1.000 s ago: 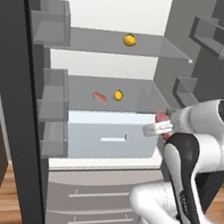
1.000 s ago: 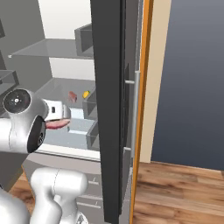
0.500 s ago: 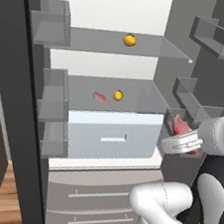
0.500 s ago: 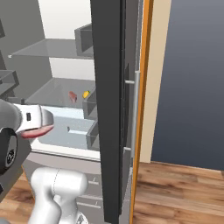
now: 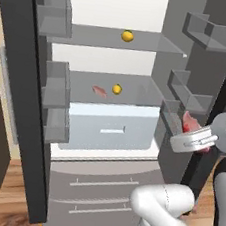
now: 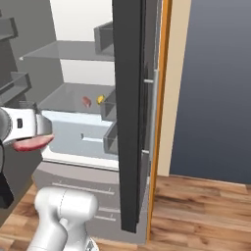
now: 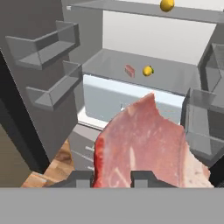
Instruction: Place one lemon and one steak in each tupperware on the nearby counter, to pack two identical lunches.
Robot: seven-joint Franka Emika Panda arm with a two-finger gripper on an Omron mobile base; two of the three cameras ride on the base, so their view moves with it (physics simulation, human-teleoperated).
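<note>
My gripper [image 5: 194, 141] is shut on a flat pink-red steak [image 5: 189, 123], held in front of the open fridge by its right door bins. In the hand view this steak [image 7: 148, 144] spreads out above the gripper [image 7: 111, 178]. In the right base view the steak [image 6: 31, 143] hangs under the gripper [image 6: 35, 133]. A second steak [image 5: 98, 91] lies on the lower glass shelf beside a lemon [image 5: 117, 89]. Another lemon [image 5: 127, 35] sits on the upper shelf. The tupperware and the counter are out of view.
The fridge stands open, with door bins [image 5: 51, 94] on the left door and bins [image 5: 188, 97] on the right. A white crisper drawer [image 5: 112, 126] sits under the lower shelf, grey freezer drawers [image 5: 99, 191] below. The dark right door edge [image 6: 131, 122] stands close to the arm.
The gripper has drawn back out of the fridge toward the right door with the steak still in its grip. The lemons and the other steak have not moved.
</note>
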